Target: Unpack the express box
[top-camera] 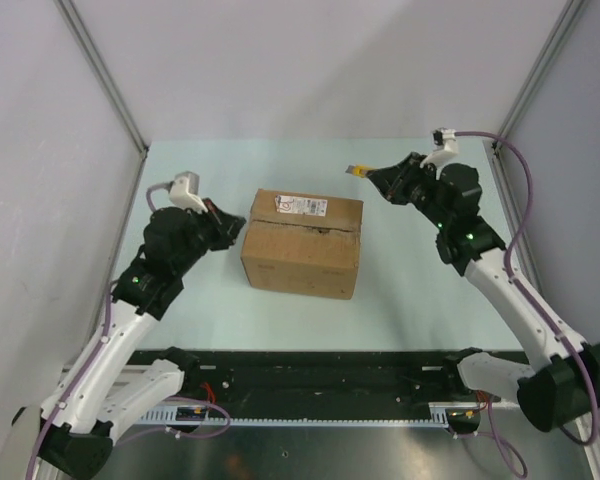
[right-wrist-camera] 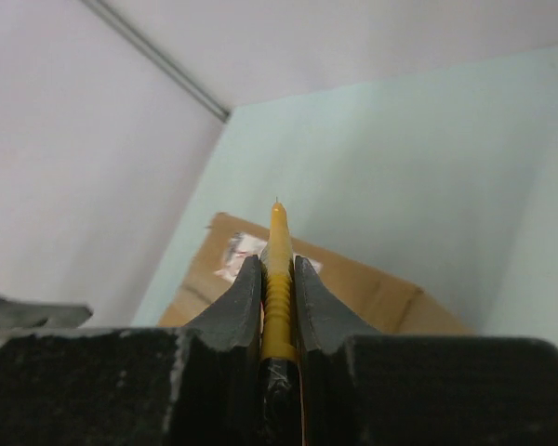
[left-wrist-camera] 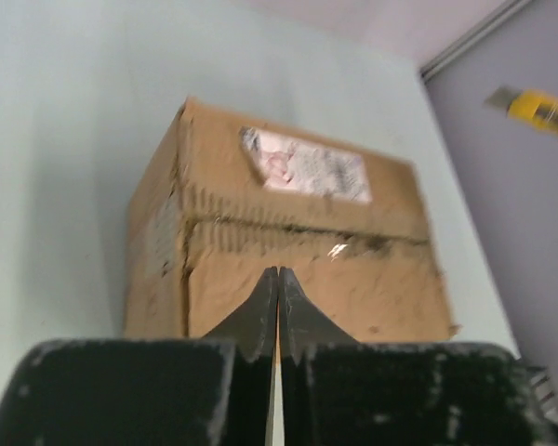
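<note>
The express box [top-camera: 302, 243] is a brown cardboard carton with a white label [top-camera: 300, 206], standing mid-table with its flaps down. In the left wrist view the express box [left-wrist-camera: 298, 251] fills the middle, its taped seam [left-wrist-camera: 307, 237] running across. My left gripper [top-camera: 236, 226] hovers just left of the box, shut and empty, fingertips together [left-wrist-camera: 278, 275]. Up at the box's back right corner my right gripper [top-camera: 373, 177] is shut on a yellow utility knife [top-camera: 357, 171]. That knife [right-wrist-camera: 278, 269] points over the express box [right-wrist-camera: 372, 293] below.
Grey enclosure walls [top-camera: 60, 120] and metal frame posts [top-camera: 105, 75] close in the pale green table [top-camera: 400, 290] at left, back and right. A black rail [top-camera: 310, 375] with both arm bases runs along the near edge.
</note>
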